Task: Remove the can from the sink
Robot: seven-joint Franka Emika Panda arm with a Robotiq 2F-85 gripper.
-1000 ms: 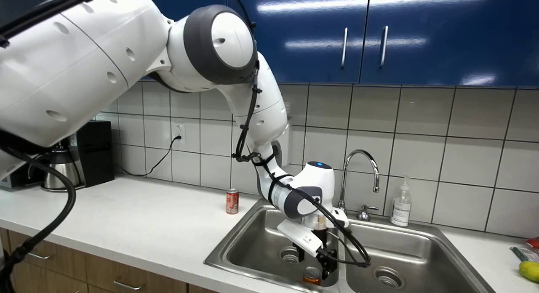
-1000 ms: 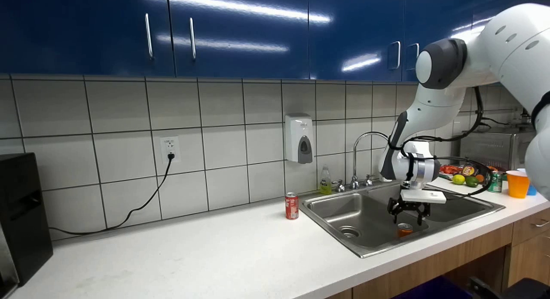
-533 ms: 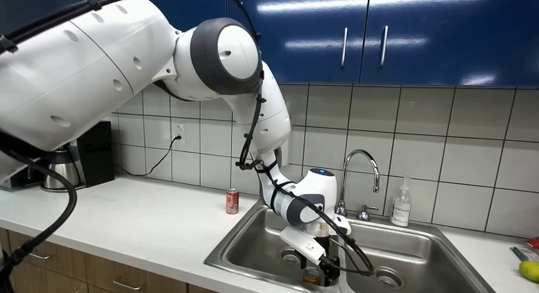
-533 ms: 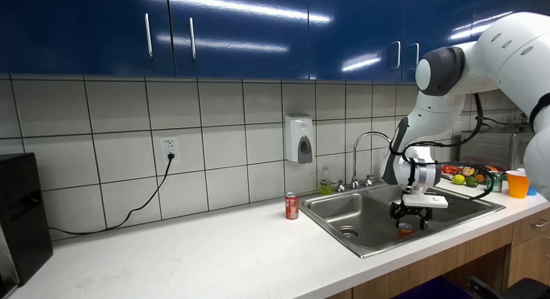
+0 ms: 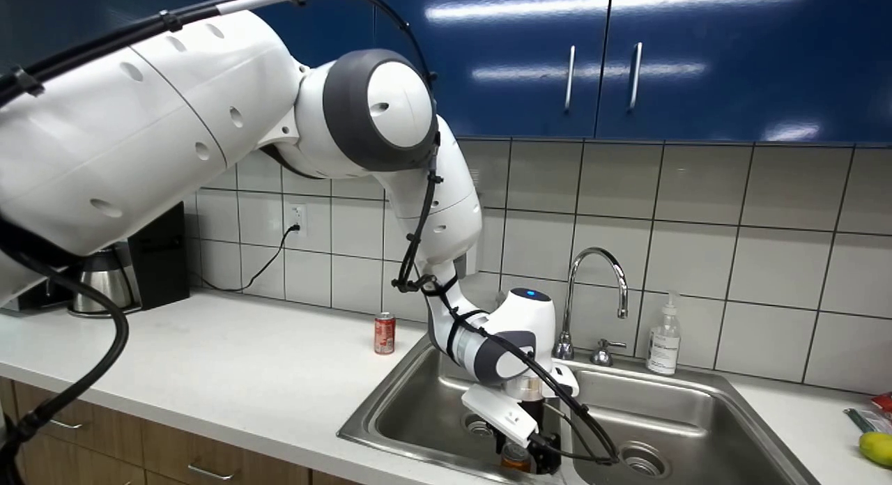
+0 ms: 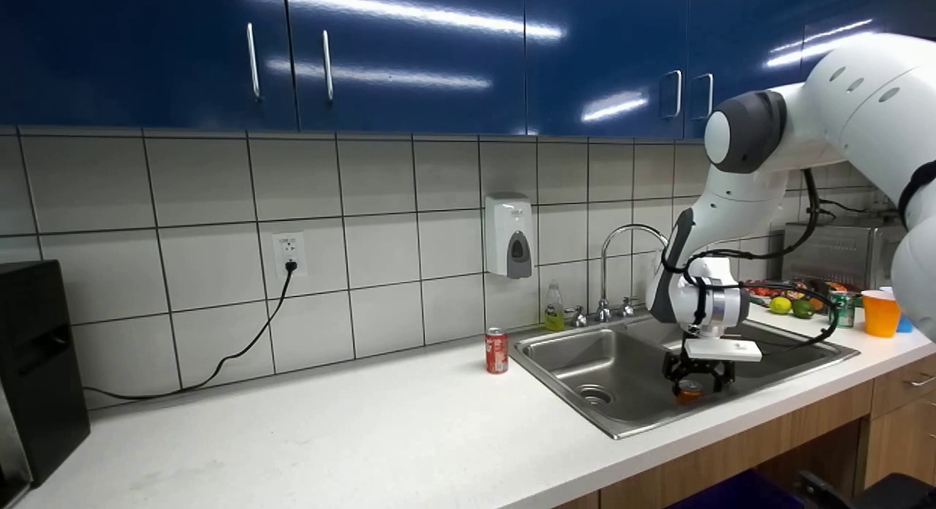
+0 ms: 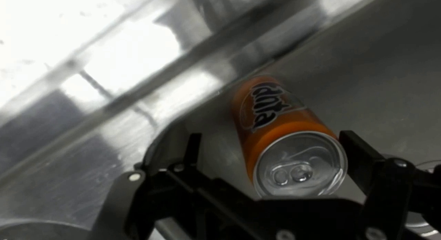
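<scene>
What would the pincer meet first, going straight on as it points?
The pincer would probably meet the orange can, seen between its open fingers in the wrist view; exact depth is unclear.

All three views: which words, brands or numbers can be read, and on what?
"nta" on the orange can, wrist view; probably "Fanta", its start unclear.
Too small or blurred to read: markings on the red can, pump bottle, wall dispenser, wall outlet, yellow-green bottle and green can.

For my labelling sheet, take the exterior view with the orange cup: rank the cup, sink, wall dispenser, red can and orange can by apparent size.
1. Sink
2. Wall dispenser
3. Orange cup
4. Red can
Unsure: orange can; its visible part is smallest, but it is partly hidden.
</scene>
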